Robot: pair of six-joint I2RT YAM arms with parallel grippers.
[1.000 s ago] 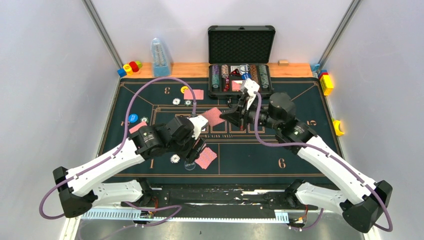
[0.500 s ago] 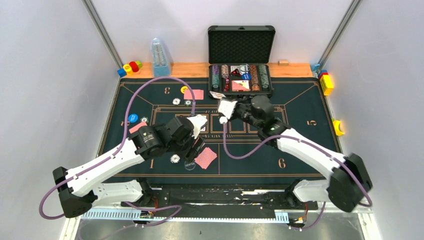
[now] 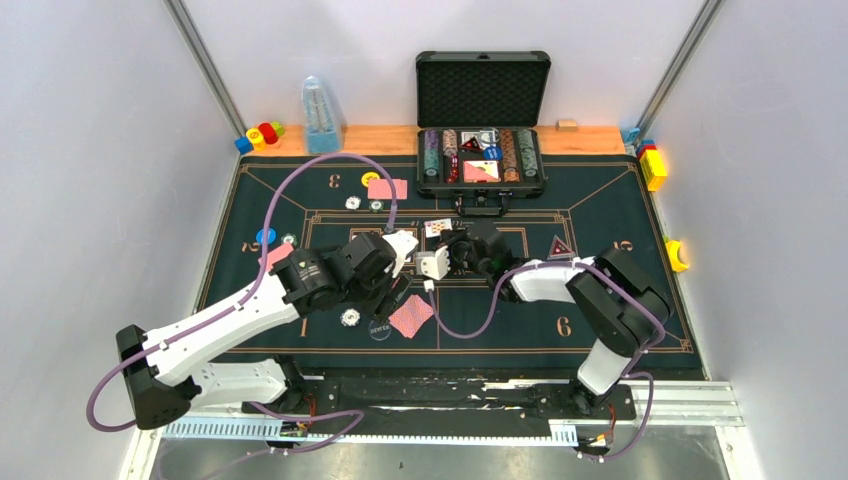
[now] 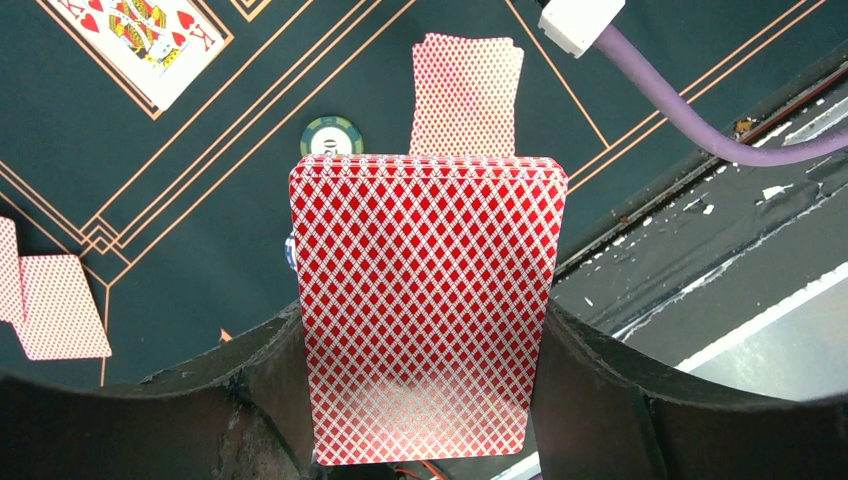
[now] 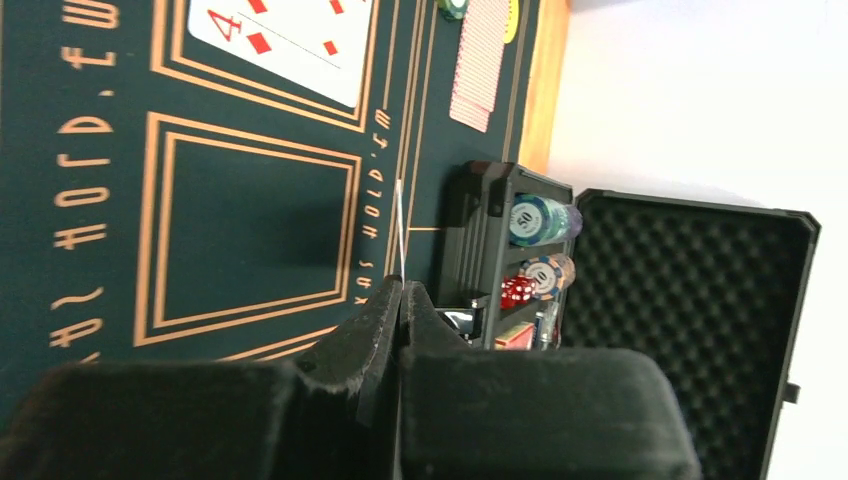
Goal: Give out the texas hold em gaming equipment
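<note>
The left gripper (image 4: 425, 360) clamps a thick deck of red diamond-patterned playing cards (image 4: 428, 280) by its long edges, above the dark green felt poker mat (image 4: 300, 60). Beyond the deck lie a green-and-white round poker chip (image 4: 331, 136) and a small face-down stack of red-backed cards (image 4: 467, 95), near each other but apart. Further right, the right gripper (image 5: 401, 292) is pinched tight on a single thin playing card (image 5: 401, 235) — seen edge-on over the mat — with the open black foam-lined case (image 5: 700, 330) beyond.
</note>
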